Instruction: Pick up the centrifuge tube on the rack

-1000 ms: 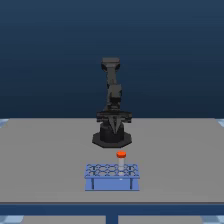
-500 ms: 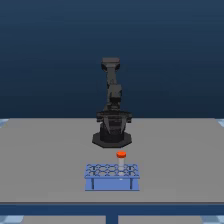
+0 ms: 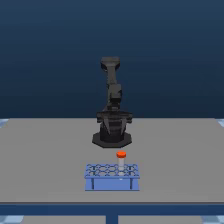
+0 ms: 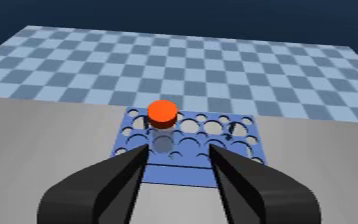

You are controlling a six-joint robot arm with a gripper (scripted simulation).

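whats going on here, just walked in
A single robot arm is set up on a grey table to take a centrifuge tube out of a small blue rack. The orange-capped tube stands upright in a rack hole. In the wrist view the gripper is open, its dark fingers apart and aimed at the rack, not touching the tube. Nothing is grasped yet.

The exterior view faces the arm (image 3: 112,107) head-on from well back, low over the table (image 3: 45,150). The wrist view looks down past the gripper (image 4: 177,150), close. Both share the rack (image 3: 111,176) ahead of it.
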